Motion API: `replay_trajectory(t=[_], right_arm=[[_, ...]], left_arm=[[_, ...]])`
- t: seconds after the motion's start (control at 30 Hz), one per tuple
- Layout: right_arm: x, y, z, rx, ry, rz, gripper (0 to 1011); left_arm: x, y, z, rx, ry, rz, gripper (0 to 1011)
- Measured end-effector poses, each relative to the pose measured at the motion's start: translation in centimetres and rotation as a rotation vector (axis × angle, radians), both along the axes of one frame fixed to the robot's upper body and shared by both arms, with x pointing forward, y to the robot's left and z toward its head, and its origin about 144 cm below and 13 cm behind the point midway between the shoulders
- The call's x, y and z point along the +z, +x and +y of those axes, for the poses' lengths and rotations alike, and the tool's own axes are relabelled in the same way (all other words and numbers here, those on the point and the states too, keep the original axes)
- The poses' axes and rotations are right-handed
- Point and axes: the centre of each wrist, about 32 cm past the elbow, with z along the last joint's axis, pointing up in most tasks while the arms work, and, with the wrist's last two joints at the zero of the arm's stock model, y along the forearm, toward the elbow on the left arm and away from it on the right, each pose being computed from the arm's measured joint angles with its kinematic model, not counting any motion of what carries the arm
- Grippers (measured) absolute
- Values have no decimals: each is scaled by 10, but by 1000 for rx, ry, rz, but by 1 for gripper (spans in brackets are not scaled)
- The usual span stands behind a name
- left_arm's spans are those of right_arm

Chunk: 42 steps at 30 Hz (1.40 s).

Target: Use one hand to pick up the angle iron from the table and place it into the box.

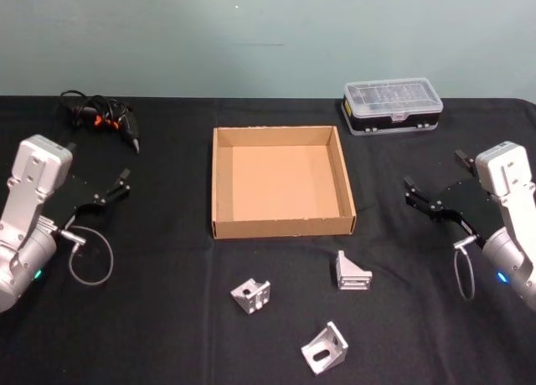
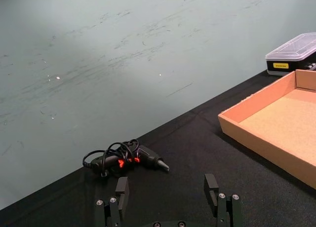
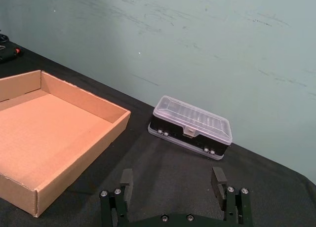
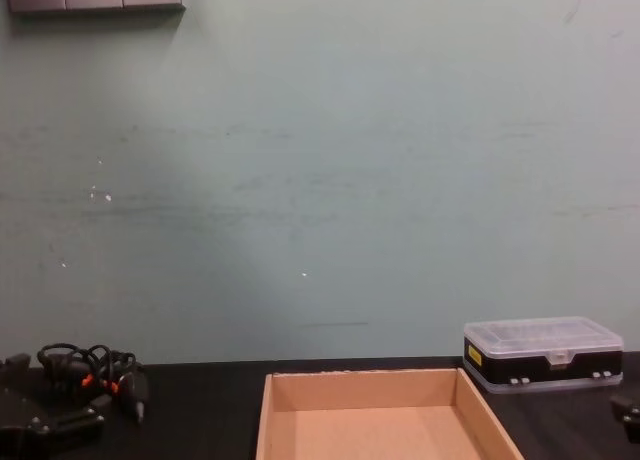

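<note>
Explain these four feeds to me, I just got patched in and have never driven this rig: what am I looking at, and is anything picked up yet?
This is a two-armed robot at a black table. The head view looks down from above. The chest view looks low across the table. The other two pictures come from cameras on each wrist.

The left tool and the right tool both hover at the sides with fingers open, holding nothing.

In the middle sits the cardboard box, with nothing in it. Three angle irons lie on the table in front of it: one to the left, one closer to the box, one nearest the robot. At the back are a clear-lidded plastic case on the right and a corded black hand tool on the left.

Nothing is picked up yet.
</note>
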Motion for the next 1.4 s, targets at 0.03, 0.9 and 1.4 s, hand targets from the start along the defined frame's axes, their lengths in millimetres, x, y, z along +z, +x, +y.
replay_trajectory(t=[0.03, 0.9, 1.4], right_arm=[[0, 0, 0, 0, 0, 0, 1004], [0, 0, 0, 0, 0, 0, 1004], [0, 0, 0, 0, 0, 0, 1004]], left_arm=[[0, 0, 0, 0, 0, 0, 1000], [0, 0, 0, 0, 0, 0, 1000], [0, 0, 0, 0, 0, 0, 1000]])
